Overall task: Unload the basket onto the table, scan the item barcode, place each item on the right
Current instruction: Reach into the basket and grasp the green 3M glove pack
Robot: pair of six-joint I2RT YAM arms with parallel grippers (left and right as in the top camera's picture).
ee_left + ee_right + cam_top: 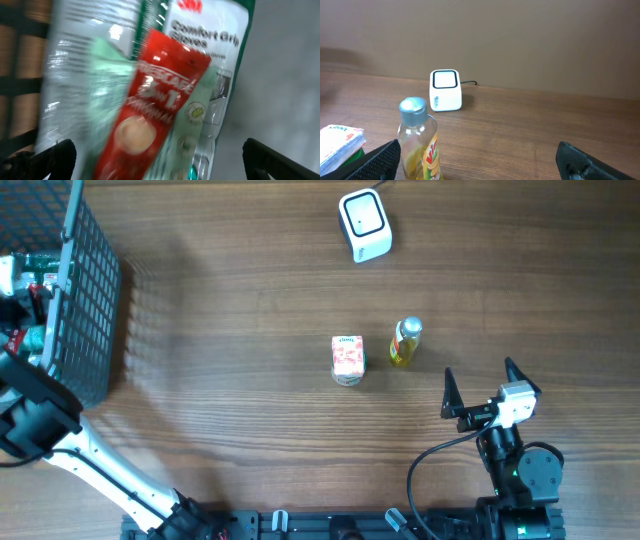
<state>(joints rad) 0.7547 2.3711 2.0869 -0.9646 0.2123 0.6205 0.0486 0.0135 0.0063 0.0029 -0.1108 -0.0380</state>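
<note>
Nescafe 3-in-1 sachet point(150, 115), red and blurred in the left wrist view, lies on top of a 3M Comfort Grip gloves pack point(210, 45) inside the wire basket point(90, 300) at the left edge of the bench point(220, 420). The left gripper point(165, 165) hangs right over it with its jaws spread wide and holding nothing. The two fingertips show at the lower corners of that view, with the sachet between them. I cannot tell whether they touch it yet.

My reading is that the step in hand is picking an item from the basket, before any scanning. The next move calls for lowering onto the sachet, closing on it alone without catching the gloves pack beneath, and lifting it clear of the basket wall. It then has to cross the bench to the barcode scanner point(364, 224), well apart from the basket, with the printed code turned toward the scanner window.

The right gripper point(478, 372) is also wide and empty. It sits near a yellow-labelled bottle point(405, 342) that stands upright just beside a small pink pack point(347, 360).
</note>
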